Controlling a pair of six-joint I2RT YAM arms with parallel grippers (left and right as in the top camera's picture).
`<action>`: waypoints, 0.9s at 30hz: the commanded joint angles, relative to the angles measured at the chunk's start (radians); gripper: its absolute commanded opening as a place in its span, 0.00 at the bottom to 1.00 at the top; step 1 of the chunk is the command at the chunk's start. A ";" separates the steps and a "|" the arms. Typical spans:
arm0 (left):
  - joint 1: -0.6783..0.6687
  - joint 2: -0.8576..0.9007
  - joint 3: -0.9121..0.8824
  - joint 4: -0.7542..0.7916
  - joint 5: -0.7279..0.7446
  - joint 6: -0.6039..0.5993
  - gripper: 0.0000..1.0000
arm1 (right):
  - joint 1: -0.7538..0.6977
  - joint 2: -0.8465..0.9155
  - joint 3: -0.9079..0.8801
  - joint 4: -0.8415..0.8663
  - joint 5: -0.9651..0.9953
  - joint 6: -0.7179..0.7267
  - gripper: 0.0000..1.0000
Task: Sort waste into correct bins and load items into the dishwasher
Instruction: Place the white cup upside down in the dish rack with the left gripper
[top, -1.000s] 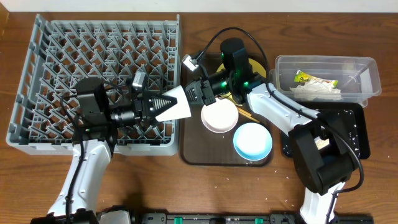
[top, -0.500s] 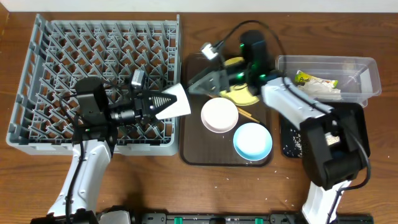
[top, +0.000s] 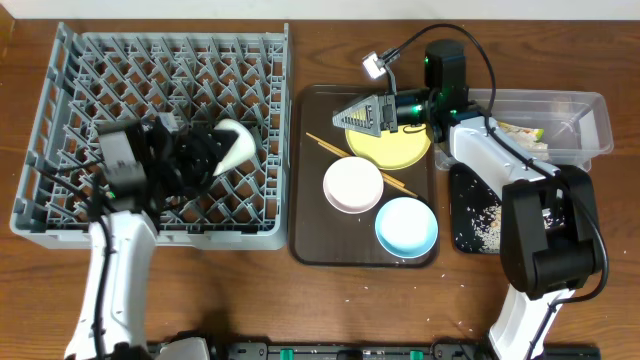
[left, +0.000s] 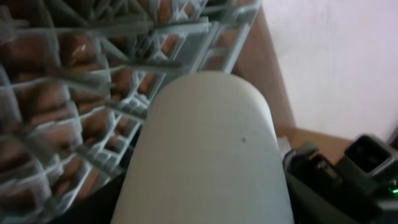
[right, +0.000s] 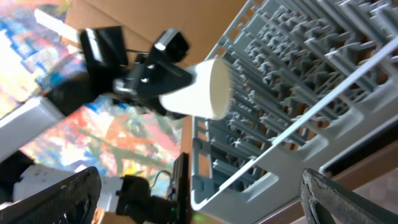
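Grey rack (top: 150, 232) is sitting on the left. Beside it, the brown tray (top: 310, 205) is holding the yellow plate (top: 400, 150). Left gripper (top: 205, 155) is squeezing the white cup (top: 234, 143) over the rack. Right gripper (top: 365, 112) is hanging wide apart over the plate's edge.

Left wrist view: small white cup (left: 205, 149) fills the frame, soft-focused, its lower end cut by the bottom edge. It hides the fingers of the left gripper (top: 214, 152) partly. Dish rack (left: 74, 81) behind it is smeared.

Right wrist view: right gripper (top: 366, 112) shows only dark fingertips (right: 56, 199), clipped at the bottom corners.

Overhead: chopsticks (top: 328, 147) run under the white bowl (top: 353, 185), mid-length hidden. Right gripper covers the yellow plate (top: 395, 150) at its upper left. Right arm (top: 480, 150) hides part of the black tray (top: 478, 235) and the clear tub (top: 570, 105). Rice grains (top: 487, 215) are too small to count.
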 joint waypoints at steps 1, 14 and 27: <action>-0.011 -0.010 0.272 -0.303 -0.242 0.239 0.15 | -0.003 0.006 0.004 -0.027 0.064 -0.023 0.99; -0.232 0.012 0.561 -0.840 -0.564 0.343 0.15 | 0.048 -0.272 0.302 -1.059 1.079 -0.490 0.99; -0.415 0.304 0.528 -0.923 -0.616 0.340 0.15 | 0.004 -0.402 0.306 -1.164 1.139 -0.494 0.99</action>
